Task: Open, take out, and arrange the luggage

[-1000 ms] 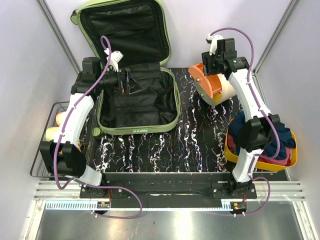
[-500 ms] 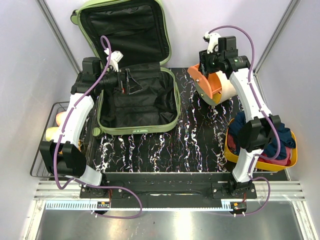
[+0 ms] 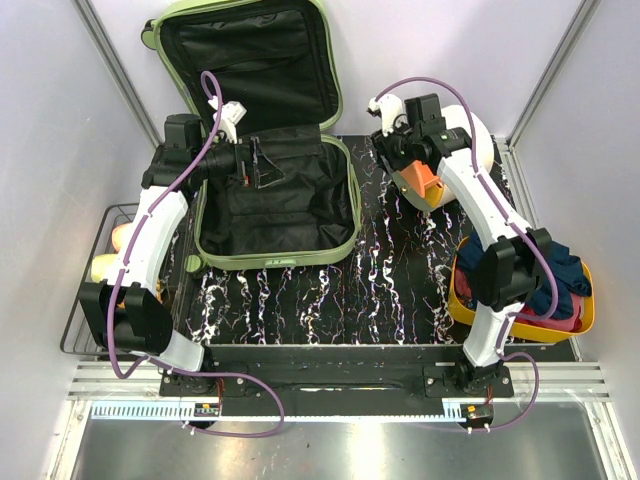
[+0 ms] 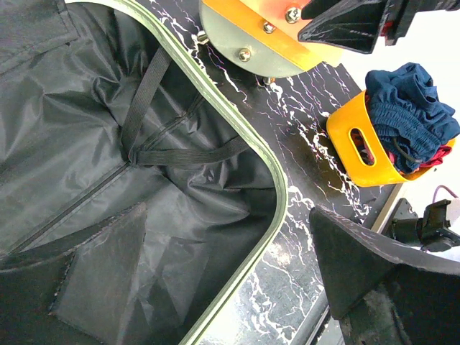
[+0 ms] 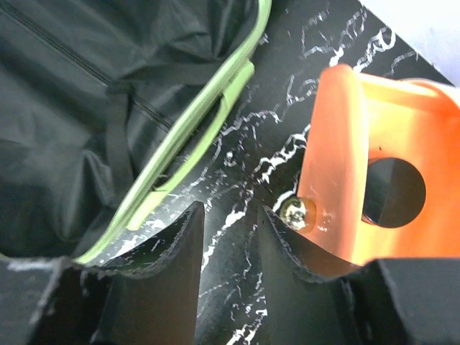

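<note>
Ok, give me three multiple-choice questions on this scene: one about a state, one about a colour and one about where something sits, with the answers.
1. How is the luggage standing?
A. zipped shut
B. turned face down
C. open, with its lid raised at the back

2. What colour is its lining?
A. red
B. black
C. white

3. Where is the yellow tray of clothes?
A. inside the luggage
B. at the right edge of the table
C. on top of the lid

Answers:
1 C: the lid stands up against the back wall and the inside is in plain view.
2 B: the fabric is black in both the top view and the left wrist view.
3 B: the tray sits at the right, well apart from the luggage.
</note>
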### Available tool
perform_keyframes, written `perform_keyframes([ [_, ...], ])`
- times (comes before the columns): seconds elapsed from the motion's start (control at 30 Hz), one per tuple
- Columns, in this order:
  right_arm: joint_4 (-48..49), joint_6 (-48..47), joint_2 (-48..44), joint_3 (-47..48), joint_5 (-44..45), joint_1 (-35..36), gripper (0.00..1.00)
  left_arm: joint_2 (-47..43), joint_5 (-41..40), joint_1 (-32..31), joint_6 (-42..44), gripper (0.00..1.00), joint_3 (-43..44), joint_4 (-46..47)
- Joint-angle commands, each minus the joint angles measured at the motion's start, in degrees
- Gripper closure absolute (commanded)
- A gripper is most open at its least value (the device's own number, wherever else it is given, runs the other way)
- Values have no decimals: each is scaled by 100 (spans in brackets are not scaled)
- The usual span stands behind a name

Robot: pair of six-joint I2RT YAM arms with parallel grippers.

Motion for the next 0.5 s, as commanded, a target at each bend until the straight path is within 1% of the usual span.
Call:
perform_keyframes([
  [0.0, 497, -411, -103, -194, 656, -83, 57, -30, -104, -17, 34, 1, 242, 37],
  [0.1, 778, -376, 64, -185, 1051, -188, 58, 5, -148, -17, 61, 1, 268, 19],
  [0.27, 1595, -306, 169, -272, 1771, -312, 57, 22, -236, -9, 122, 1, 268, -7],
  [0.33, 1850, -341, 187, -308, 1922, -347, 57, 40, -271, -9, 149, 1, 251, -16],
  [0.47, 1913, -473, 266, -343, 2037, -461, 56, 40, -315, -9, 184, 1, 259, -25],
])
